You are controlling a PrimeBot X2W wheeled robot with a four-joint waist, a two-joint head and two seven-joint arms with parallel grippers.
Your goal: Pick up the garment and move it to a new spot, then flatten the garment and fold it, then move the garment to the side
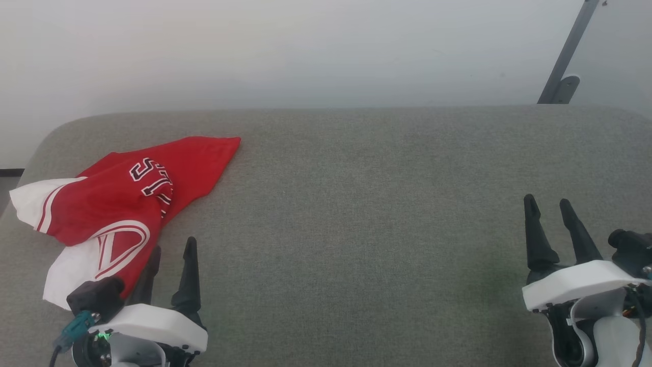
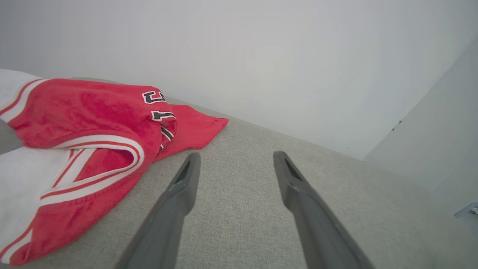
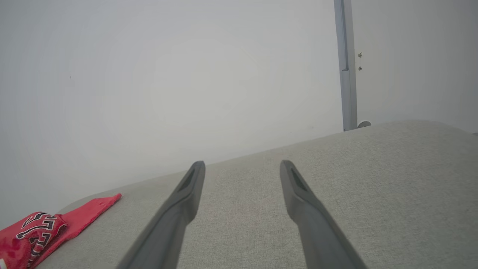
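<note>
The garment [image 1: 117, 204], a red jersey with white sleeve parts, striped trim and black-and-white lettering, lies crumpled at the left end of the grey cushion. In the left wrist view the garment [image 2: 86, 134] spreads just left of my fingers, and in the right wrist view the garment [image 3: 41, 228] shows far off at the lower left. My left gripper [image 1: 173, 250] hovers at the jersey's near right edge, open, nothing between its fingers. Far to the right, my right gripper [image 1: 550, 204] stands open over bare fabric, well away from the shirt.
The grey fabric surface [image 1: 382, 204] stretches wide between the two grippers, with rounded far corners. A pale wall runs behind it. A grey metal bar [image 1: 568, 56] leans against the wall at the far right.
</note>
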